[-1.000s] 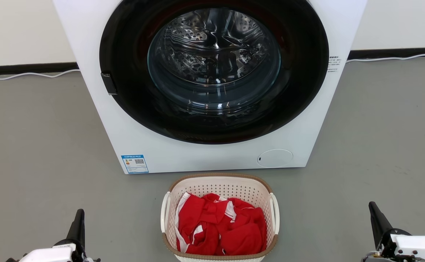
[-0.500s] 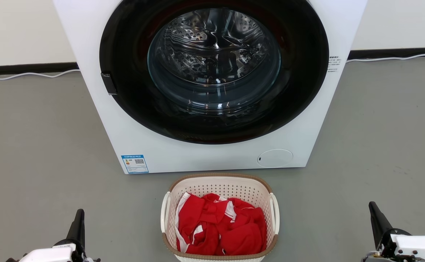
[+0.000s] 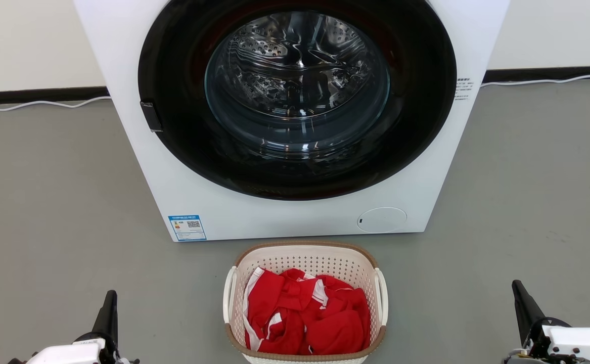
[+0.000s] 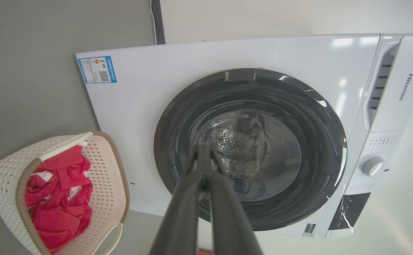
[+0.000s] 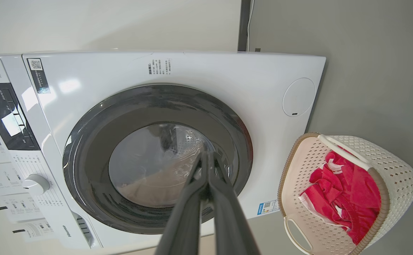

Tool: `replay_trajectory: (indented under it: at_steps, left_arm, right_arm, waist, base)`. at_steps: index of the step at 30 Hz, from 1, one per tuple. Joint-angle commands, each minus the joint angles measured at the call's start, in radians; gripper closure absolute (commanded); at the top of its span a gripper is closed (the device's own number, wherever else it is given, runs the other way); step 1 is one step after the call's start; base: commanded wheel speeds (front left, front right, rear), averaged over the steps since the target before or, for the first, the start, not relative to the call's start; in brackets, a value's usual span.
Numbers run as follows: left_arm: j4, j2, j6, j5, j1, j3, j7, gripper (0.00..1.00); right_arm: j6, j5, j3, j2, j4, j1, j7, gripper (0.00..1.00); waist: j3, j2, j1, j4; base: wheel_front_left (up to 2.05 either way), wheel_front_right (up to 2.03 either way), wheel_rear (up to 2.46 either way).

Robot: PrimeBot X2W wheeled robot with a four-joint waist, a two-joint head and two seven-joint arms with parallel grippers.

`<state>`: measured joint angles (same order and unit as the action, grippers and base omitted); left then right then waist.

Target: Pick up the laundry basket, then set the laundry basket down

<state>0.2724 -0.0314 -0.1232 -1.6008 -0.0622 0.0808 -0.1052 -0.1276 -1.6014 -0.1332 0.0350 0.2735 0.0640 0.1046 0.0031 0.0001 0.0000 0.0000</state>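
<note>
While the laundry basket (image 3: 309,263) is sitting upright on the floor (image 3: 47,212) just in front of the washer (image 3: 284,220), we are reading the head view as fitting two stages alike: a basket waiting to be lifted, or one already put back down. Red clothes (image 3: 305,318) are lying inside it, below the brown rim (image 3: 305,244). We are judging that any carrying of it is going best by the two white side handles (image 3: 229,298), taken evenly so the basket is riding level and the cloth is not spilling over. Our left tool (image 3: 109,303) is resting at the lower left and our right tool (image 3: 521,296) at the lower right, both well apart from the basket, fingers pointing up toward the washer.

Moving to the left wrist view, we are seeing that arm's two dark fingers (image 4: 187,205) running together and meeting at the tips, so the left tool is closed on nothing. It is aiming at the washer's door (image 4: 298,117), with the basket near the frame's lower left corner.

Turning to the right wrist view, we are finding the same. The fingers (image 5: 188,212) are pressed tip to tip, empty, pointing at the door, while the basket is sitting by the washer's foot at the frame's lower right.
</note>
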Motion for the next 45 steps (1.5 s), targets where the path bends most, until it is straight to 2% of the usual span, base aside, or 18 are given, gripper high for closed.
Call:
replay_trajectory:
  at_steps: [1, 45]
  left_arm:
    - [-0.027, -0.019, -0.007, -0.008, -0.046, 0.033, -0.008, 1.00]
    - [-0.027, -0.019, -0.007, -0.008, -0.046, 0.033, -0.008, 1.00]
  right_arm:
    - [-0.003, -0.007, 0.019, 0.015, -0.029, 0.044, 0.009, 1.00]
    - [-0.003, -0.007, 0.020, 0.015, -0.029, 0.044, 0.008, 1.00]
  waist:
    - [0.000, -0.0001, 0.0000, 0.000]
    - [0.000, -0.0001, 0.0000, 0.000]
  base:
    - [0.00, 0.00, 0.00]
    - [0.00, 0.00, 0.00]
